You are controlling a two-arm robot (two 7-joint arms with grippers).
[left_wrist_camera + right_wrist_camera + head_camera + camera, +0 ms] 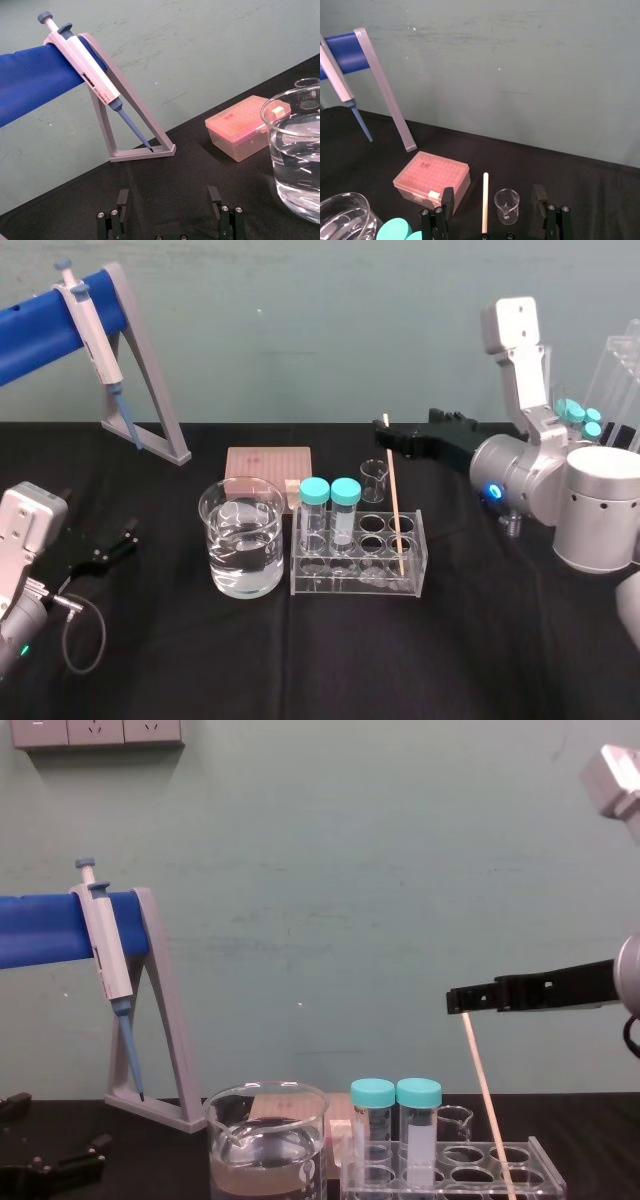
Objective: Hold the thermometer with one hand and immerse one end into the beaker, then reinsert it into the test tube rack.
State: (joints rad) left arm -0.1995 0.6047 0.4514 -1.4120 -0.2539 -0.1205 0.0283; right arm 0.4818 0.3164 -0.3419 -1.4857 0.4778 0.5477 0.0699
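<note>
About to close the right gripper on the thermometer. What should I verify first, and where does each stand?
1. Right gripper open: ok, fingers apart.
2. Thermometer between its fingers: ok, right wrist view.
3. Gripper low enough on the rod: cannot tell; chest view puts it at the very top end.
4. Thermometer foot in test tube rack: ok, leaning.
5. Beaker upright, holding water, left of rack: ok.
6. Left gripper parked clear, lower left: ok.

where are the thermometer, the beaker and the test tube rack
thermometer [393,505], head view, mid shaft
beaker [240,566], head view, front wall
test tube rack [352,585], head view, front wall
</note>
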